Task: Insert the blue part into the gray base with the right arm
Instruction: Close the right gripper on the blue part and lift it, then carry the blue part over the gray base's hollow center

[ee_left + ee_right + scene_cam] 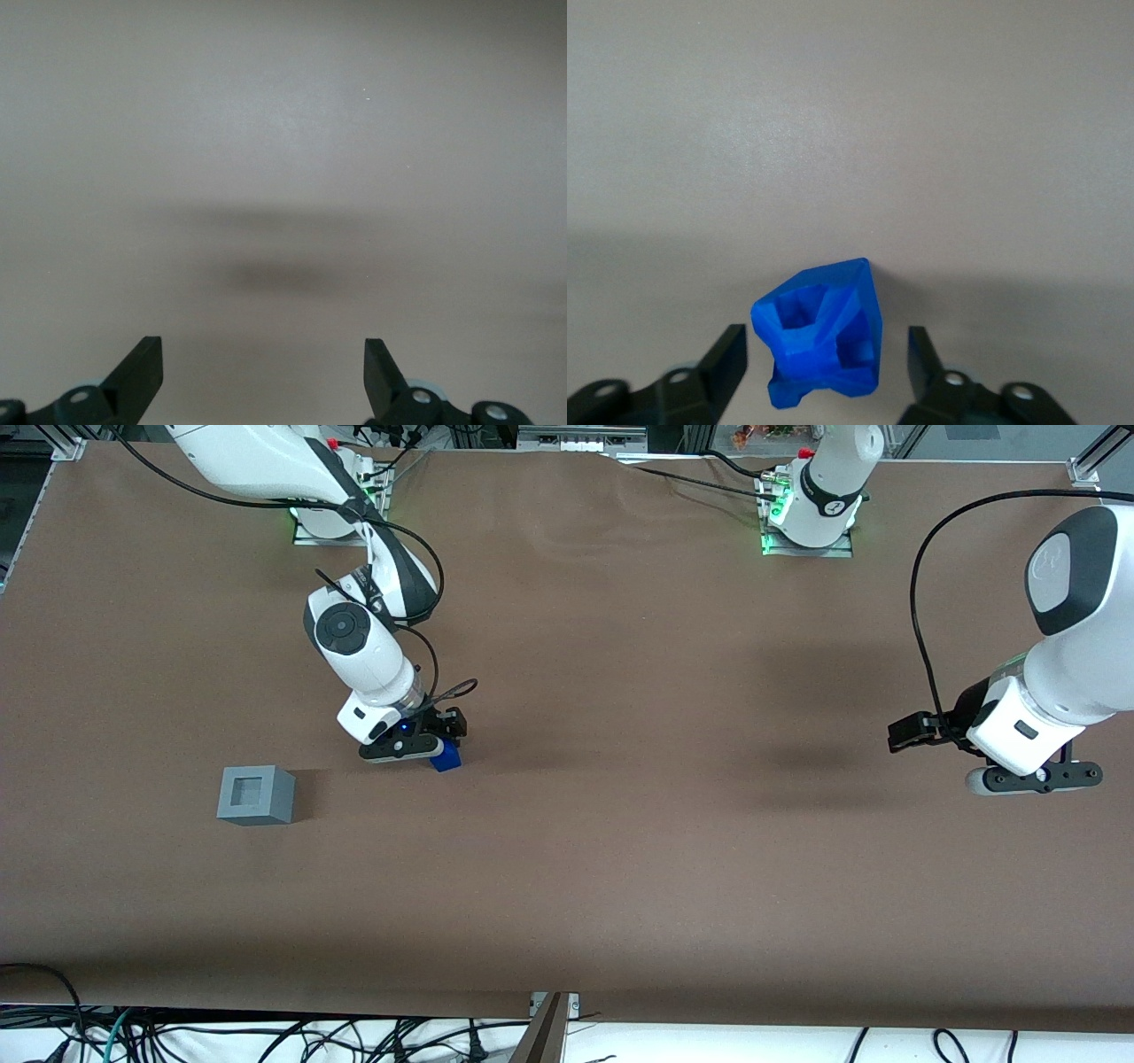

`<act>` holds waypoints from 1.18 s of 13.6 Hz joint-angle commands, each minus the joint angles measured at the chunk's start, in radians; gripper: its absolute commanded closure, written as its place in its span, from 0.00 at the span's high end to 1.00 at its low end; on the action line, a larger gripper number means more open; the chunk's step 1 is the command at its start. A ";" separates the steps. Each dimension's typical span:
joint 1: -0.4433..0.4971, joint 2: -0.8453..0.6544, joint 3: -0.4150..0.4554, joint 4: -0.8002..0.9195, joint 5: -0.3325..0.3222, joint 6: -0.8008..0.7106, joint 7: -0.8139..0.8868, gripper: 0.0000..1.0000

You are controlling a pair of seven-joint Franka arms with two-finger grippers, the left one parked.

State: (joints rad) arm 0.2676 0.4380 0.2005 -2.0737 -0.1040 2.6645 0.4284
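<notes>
gripper open astride blue part, gray base apart

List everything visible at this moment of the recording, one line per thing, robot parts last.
blue part: one, bright blue, on the table between the open fingers of the gripper, with a gap to each finger.
gray base: one, light gray cube with a square recess facing up, on the table toward the working arm's end, nearer the front camera than the blue part.
table: one, brown covering, under everything.
cables: several, black, below the table edge nearest the front camera.
right arm: one, white with black joints, bent down over the blue part.
gripper: one, black, open, low around the blue part.
</notes>
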 commanded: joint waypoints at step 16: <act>-0.292 -0.007 -0.158 0.500 0.125 -0.653 -0.471 0.12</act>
State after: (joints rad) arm 0.0263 0.3891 0.0292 -1.6086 0.0017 2.0317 0.0329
